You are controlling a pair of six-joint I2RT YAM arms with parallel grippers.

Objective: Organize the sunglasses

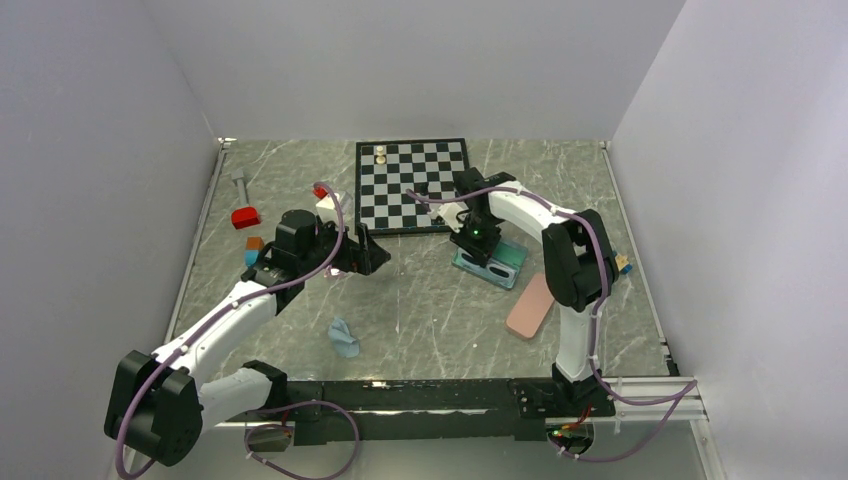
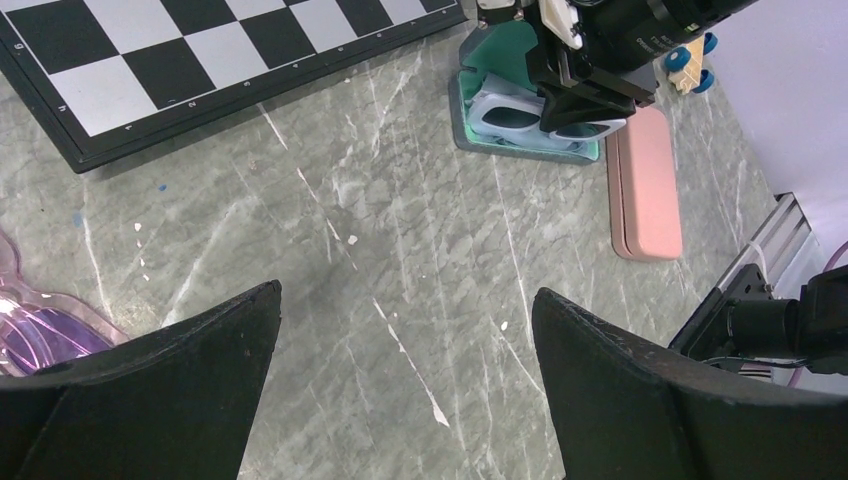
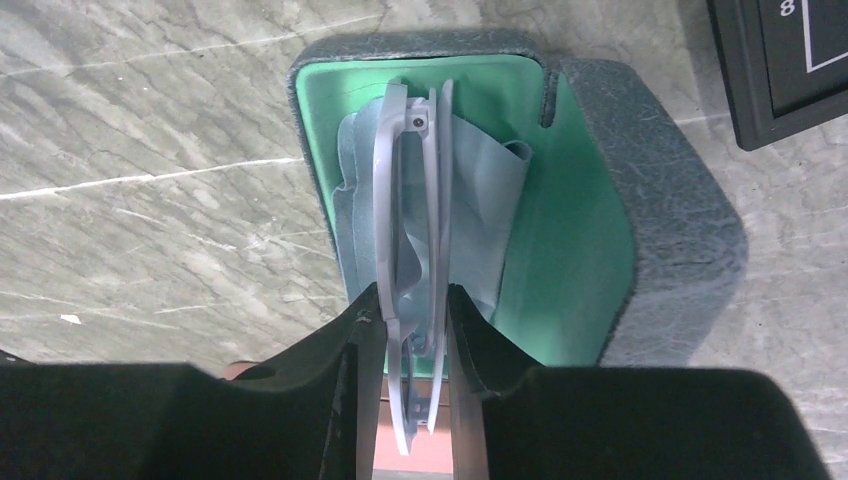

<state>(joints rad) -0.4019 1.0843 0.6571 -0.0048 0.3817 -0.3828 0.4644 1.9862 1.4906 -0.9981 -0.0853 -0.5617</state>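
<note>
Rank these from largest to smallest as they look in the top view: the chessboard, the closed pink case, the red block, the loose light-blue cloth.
1. chessboard
2. pink case
3. light-blue cloth
4. red block

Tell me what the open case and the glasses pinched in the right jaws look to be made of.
The open case: grey shell with a pebbled, matte grain, probably faux leather or textured fabric over a stiff form; smooth green lining. The white sunglasses: rigid, smooth frame with a small hinge screw, likely moulded plastic.
</note>
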